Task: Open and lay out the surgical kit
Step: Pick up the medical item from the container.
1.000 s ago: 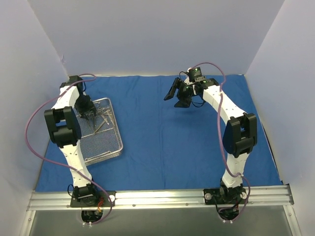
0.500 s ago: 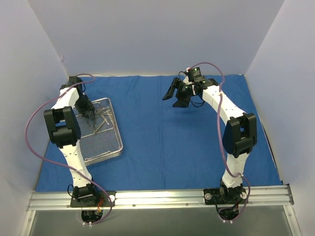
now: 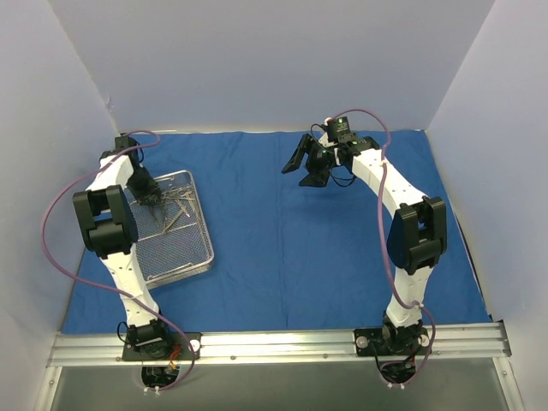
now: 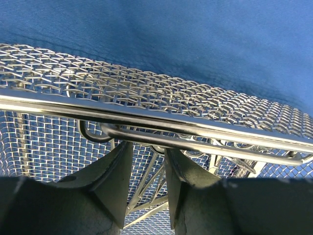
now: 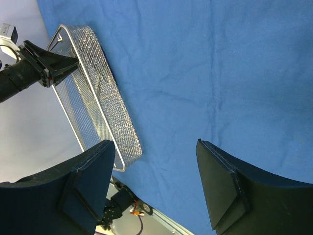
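The royal-blue cloth [image 3: 291, 248] lies spread flat over the table. On its left part stands the silver wire-mesh tray [image 3: 193, 267], with thin silver instruments [image 3: 178, 199] heaped at its far end. My left gripper [image 3: 151, 195] reaches down into that far end. In the left wrist view its jaws [image 4: 146, 149] stand a little apart just behind the tray's rim [image 4: 146, 115] and wire handle [image 4: 195, 142]. Instrument shafts [image 4: 151, 181] show in the gap, with nothing clearly pinched. My right gripper [image 3: 306, 165] hangs wide open and empty [image 5: 154, 143] over the cloth [image 5: 220, 73] at the far middle.
Pale walls close in the table at left, back and right; the left wall runs close to the tray. A metal rail [image 3: 274, 347] carrying both arm bases crosses the near edge. In the right wrist view the tray [image 5: 105, 98] and my left arm [image 5: 34, 68] appear at the upper left.
My left gripper has shifted slightly towards the tray's far left corner and its jaws have narrowed. The right arm has barely moved.
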Available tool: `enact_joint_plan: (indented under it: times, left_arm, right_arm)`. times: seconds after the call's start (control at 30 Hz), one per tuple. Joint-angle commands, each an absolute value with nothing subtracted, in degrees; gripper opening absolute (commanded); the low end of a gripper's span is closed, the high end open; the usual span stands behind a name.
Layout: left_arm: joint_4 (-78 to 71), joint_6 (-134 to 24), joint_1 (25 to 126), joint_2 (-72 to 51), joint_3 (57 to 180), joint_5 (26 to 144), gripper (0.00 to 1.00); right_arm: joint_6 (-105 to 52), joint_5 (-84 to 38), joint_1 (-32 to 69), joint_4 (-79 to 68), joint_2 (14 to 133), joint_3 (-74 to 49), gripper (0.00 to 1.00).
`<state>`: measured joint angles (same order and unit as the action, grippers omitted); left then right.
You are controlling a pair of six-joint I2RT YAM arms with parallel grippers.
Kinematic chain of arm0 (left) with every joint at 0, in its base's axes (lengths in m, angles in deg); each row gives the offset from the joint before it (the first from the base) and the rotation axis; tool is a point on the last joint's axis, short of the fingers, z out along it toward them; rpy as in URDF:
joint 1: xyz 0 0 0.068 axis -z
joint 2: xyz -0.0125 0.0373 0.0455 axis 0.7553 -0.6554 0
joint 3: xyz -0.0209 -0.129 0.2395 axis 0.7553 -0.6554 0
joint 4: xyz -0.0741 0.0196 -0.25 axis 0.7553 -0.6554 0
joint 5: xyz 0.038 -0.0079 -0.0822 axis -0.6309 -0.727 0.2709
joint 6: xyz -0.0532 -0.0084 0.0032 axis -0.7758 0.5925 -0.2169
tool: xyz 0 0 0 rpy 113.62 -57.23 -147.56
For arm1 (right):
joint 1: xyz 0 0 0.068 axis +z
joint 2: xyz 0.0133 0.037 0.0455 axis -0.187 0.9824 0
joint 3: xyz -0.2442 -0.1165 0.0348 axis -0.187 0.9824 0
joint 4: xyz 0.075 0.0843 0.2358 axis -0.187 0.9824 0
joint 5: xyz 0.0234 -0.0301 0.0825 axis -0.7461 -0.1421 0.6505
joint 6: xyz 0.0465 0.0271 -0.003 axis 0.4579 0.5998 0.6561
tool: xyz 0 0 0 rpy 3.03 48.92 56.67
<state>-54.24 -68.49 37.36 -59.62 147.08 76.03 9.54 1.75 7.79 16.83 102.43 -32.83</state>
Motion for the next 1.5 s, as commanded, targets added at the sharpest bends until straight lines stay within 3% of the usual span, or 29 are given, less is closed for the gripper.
enact_joint_plan:
  times: [0.0,0.1,0.33,0.5,0.63,1.07,1.23,1.47]
  left_arm:
    - [-51.9,-69.2,36.7,-59.6,147.8,76.9,0.41]
    - [-50.9,-69.3,36.7,-59.7,147.3,76.8,0.4]
    - [-50.0,-69.6,36.7,-61.9,147.7,77.0,0.23]
    - [-49.3,-69.7,36.7,-61.5,146.3,77.0,0.2]
    - [-48.7,-70.2,36.7,-60.2,144.7,77.0,0.03]
    - [-53.6,-66.1,36.9,-38.9,140.0,78.7,0.02]
    - [-53.6,-68.2,37.1,-32.2,138.6,81.6,0.02]
    - [-50.2,-69.0,40.7,-28.8,138.6,94.6,0.02]
  right_arm:
    - [10.2,3.1,7.7,15.9,101.5,-32.6,0.68]
    - [10.4,3.1,7.7,15.9,101.7,-32.8,0.68]
    - [10.3,2.6,7.8,17.0,102.1,-33.2,0.68]
    - [10.1,1.8,8.0,17.8,101.5,-33.5,0.68]
    - [10.5,1.5,8.6,17.6,100.9,-32.7,0.68]
    - [-2.2,-0.1,17.9,24.5,109.9,-51.3,0.69]
    - [1.1,1.9,20.2,22.3,111.7,-54.3,0.67]
    - [8.4,15.0,24.3,3.1,112.7,-56.5,0.64]
